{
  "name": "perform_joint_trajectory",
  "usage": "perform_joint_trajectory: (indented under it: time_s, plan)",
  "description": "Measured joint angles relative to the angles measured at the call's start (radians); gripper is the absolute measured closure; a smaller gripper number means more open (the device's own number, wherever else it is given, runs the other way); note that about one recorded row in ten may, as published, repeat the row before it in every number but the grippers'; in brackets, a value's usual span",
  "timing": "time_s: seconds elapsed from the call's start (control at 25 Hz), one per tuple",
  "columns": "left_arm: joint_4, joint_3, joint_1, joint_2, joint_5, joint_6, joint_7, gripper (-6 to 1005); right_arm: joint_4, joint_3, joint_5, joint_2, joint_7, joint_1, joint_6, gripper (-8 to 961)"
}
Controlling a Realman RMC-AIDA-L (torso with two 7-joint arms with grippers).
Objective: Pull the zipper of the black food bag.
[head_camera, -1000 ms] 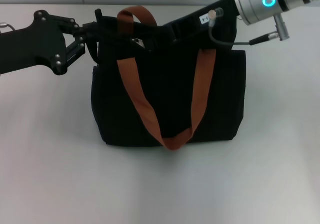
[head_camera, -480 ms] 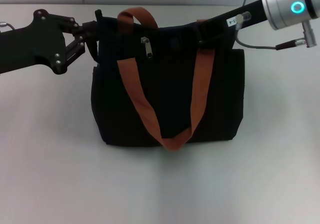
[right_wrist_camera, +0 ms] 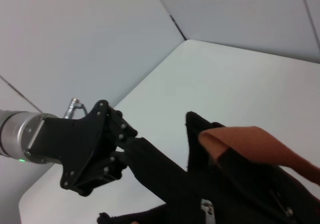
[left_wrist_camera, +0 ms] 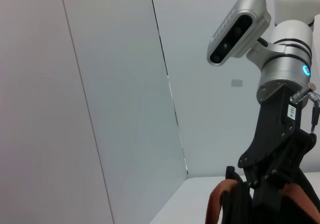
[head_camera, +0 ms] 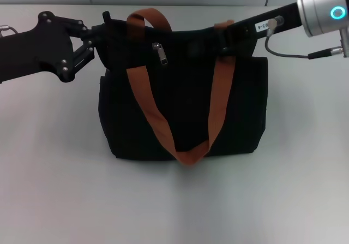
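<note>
Right gripper (head_camera: pixel 229 39) moving rightward, jaws shut; left gripper (head_camera: pixel 106 36) pinches boxy black food bag (head_camera: pixel 185 107); silver zipper (head_camera: pixel 160 54) hangs.

The head view looks forward and down from above onto the white table (head_camera: pixel 60 189), taking in the whole black food bag (head_camera: pixel 185 113) from fairly near. The left wrist view sits close by the bag's left end and faces level across its top toward the right gripper (left_wrist_camera: pixel 277 176) and the wall beyond. The right wrist view looks the opposite way from the bag's right end, close over its top, toward the left gripper (right_wrist_camera: pixel 130 151). All three share the bag's top edge and its orange strap handles (head_camera: pixel 147 20)
</note>
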Motion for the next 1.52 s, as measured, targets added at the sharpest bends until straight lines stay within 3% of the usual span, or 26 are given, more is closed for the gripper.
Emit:
perform_joint_trajectory:
  time_s: [0.12, 0.4, 0.72, 1.12, 1.52]
  plan:
    - [0.0, 0.0, -0.001, -0.003, -0.007, 0.0, 0.0, 921, 0.034, -0.001, 0.01, 0.001, -0.005, 0.025, 0.012, 953]
    - [0.0, 0.0, -0.004, -0.003, -0.013, 0.001, 0.0, 921, 0.127, -0.003, 0.022, -0.001, -0.03, 0.08, 0.055, 797]
    - [0.0, 0.0, -0.006, 0.0, -0.022, 0.001, 0.0, 921, 0.225, -0.003, 0.023, 0.002, -0.05, 0.152, 0.082, 759]
    - [0.0, 0.0, -0.006, 0.002, -0.023, -0.004, 0.0, 921, 0.231, -0.003, 0.052, 0.0, -0.051, 0.157, 0.078, 757]
    - [0.0, 0.0, -0.004, 0.005, -0.04, -0.005, -0.001, 920, 0.202, -0.001, 0.031, -0.006, -0.052, 0.15, 0.072, 635]
